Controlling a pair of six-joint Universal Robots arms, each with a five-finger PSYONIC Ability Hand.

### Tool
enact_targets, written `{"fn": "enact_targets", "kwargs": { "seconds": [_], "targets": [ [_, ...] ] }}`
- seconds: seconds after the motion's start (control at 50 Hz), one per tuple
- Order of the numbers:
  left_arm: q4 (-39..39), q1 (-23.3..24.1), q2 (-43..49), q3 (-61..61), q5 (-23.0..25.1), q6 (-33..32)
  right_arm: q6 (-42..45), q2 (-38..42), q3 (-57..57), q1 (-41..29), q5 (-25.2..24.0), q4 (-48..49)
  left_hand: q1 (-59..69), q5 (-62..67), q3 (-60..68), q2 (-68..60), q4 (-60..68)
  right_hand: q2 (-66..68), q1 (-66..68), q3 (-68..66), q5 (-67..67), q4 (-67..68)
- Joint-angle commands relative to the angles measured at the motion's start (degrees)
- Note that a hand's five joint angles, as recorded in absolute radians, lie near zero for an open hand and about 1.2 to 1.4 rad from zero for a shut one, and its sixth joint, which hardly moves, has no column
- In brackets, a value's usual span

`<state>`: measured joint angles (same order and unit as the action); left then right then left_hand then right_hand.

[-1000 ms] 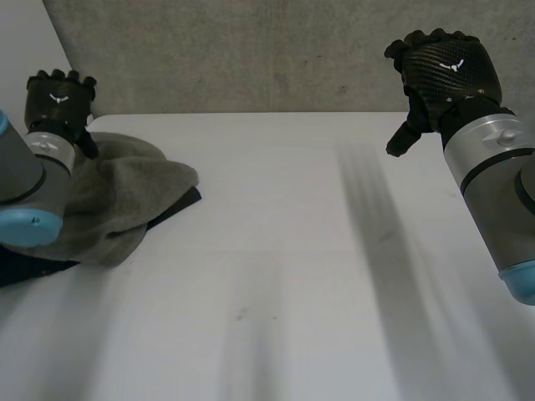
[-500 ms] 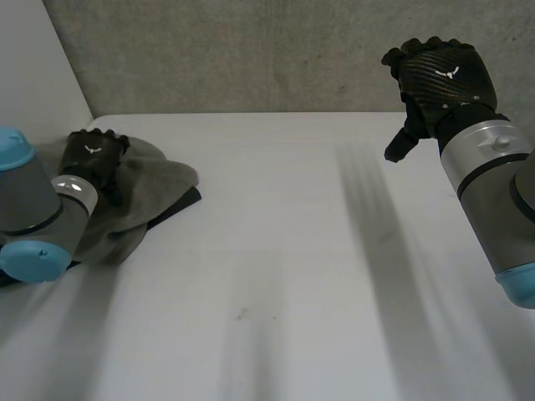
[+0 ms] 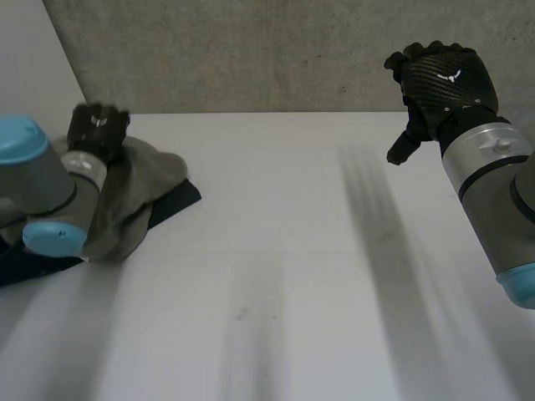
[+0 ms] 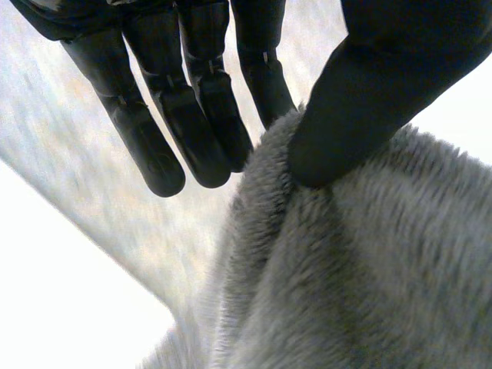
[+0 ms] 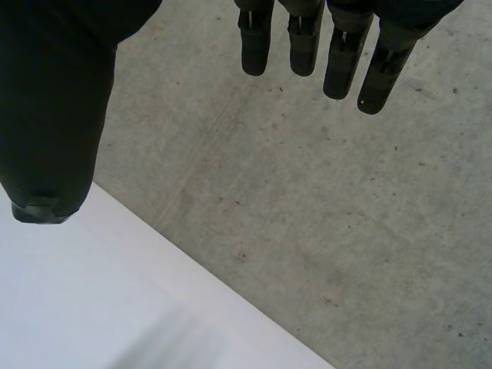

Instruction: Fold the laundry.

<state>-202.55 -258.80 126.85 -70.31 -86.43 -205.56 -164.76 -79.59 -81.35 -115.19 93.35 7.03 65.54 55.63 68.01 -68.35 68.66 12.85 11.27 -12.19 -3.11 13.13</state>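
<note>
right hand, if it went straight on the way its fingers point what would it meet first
Probably the grey concrete wall behind the white table; nothing shows between the black right hand and it, though depth is unclear.

left hand (image 3: 98, 127): total blur in the head view, can't make out any detail there
towel (image 3: 138, 180): its near side is tucked under the left arm (image 3: 50, 184), and in the left wrist view it runs off the edges
dark cloth (image 3: 177, 200): mostly buried under the towel, just a corner and a strip poke out, cut at the picture's edge
pinch: one finger (image 4: 261, 77) goes behind the towel's fold opposite the thumb (image 4: 369, 92), tip hidden
right hand (image 3: 443, 79): palm cut off in its wrist view
right arm (image 3: 493, 192): runs off the edge in the head view
</note>
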Motion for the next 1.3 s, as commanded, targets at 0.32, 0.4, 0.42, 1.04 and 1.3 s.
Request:
{"fn": "enact_targets", "kwargs": {
  "seconds": [0.32,0.4,0.42,1.04,1.3],
  "targets": [
    [1.89,29.49,-0.11,1.83,0.47,28.11,-0.04,-2.32,1.54,3.13,-0.01,-0.09,-54.81,-54.91,-57.29,57.63,-57.93,-2.85,-1.27,2.19,3.11,-3.13],
    [4.27,29.85,-0.02,1.75,0.47,27.67,0.05,-2.41,1.45,3.13,-0.01,-0.09,-52.29,-52.39,-54.77,55.11,-55.42,-2.85,-1.27,2.19,3.11,-3.13],
    [4.53,29.67,-0.11,1.32,0.47,27.67,0.05,-2.41,1.45,3.13,-0.01,-0.09,-52.29,-52.39,-54.77,55.11,-55.42,-2.85,-1.27,2.19,3.11,-3.13],
    [13.92,8.05,-7.32,-14.23,0.91,4.91,10.42,15.95,0.84,-1.88,-6.16,-14.33,-42.87,-42.97,-45.35,45.69,-46.00,3.45,5.03,-4.11,-3.18,3.17],
    [15.34,8.75,-6.00,-19.17,1.17,4.82,6.99,25.36,1.80,-1.62,-5.98,-7.29,-38.00,-38.09,-40.47,40.81,-41.12,10.86,12.44,-11.52,-10.59,10.58]
  ]
}}
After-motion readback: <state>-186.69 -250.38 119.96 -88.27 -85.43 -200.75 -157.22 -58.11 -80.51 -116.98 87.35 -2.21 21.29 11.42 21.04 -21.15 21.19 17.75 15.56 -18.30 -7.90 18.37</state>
